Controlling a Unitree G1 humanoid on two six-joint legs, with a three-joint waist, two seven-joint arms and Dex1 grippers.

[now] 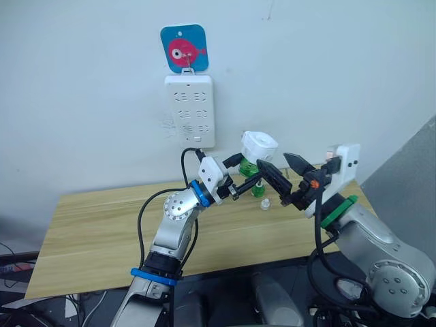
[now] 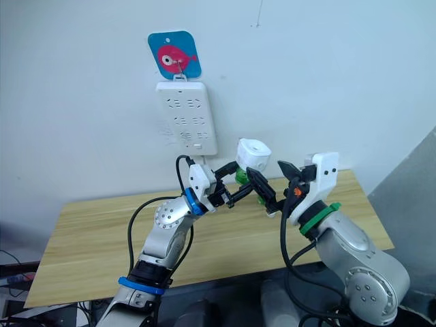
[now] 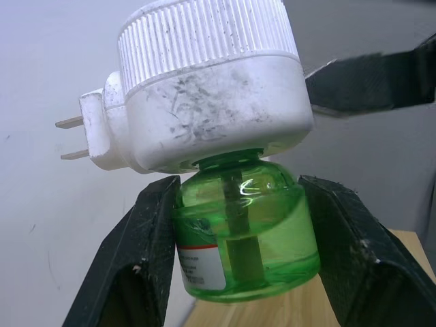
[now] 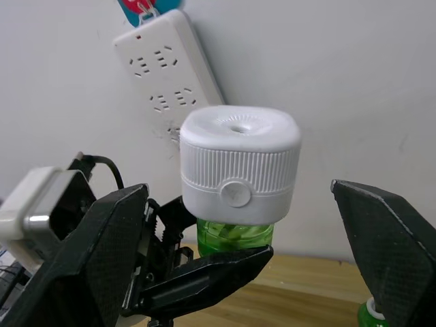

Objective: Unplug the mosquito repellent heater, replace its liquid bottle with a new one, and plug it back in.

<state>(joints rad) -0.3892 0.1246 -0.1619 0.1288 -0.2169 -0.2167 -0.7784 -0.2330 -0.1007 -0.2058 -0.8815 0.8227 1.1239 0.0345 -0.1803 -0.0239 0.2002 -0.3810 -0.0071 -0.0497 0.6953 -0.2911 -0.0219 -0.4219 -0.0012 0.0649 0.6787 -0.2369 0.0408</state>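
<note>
Closest to my left wrist camera is its liquid bottle (image 3: 245,231), translucent green with a dark wick running up its middle and a white label on one side, pinched between the two black fingers (image 3: 136,266) of my left gripper (image 1: 253,178), which presses on it from both sides. The bottle is still screwed into the underside of the mosquito repellent heater (image 1: 259,146), so I am carrying the whole unit by its bottle, up in the air above the far edge of the wooden table (image 1: 102,231) and clear of the wall. The unit stands nearly upright, its long axis running from the bottle at the base to the ribbed white cap with the round vent on top, tipped slightly; its two metal prongs (image 3: 71,138) stick out sideways from the back of the housing. My right gripper (image 1: 290,176) hangs just beside the heater with its fingers spread wide and nothing between them, one finger on each side of the white body in the right wrist view, not touching it. Below, between the two grippers, the new one (image 1: 259,190) stands on the table near its back edge. On the wall behind, the white power strip (image 1: 190,110) hangs vertically under a blue card with a pink fish (image 1: 184,48).
</note>
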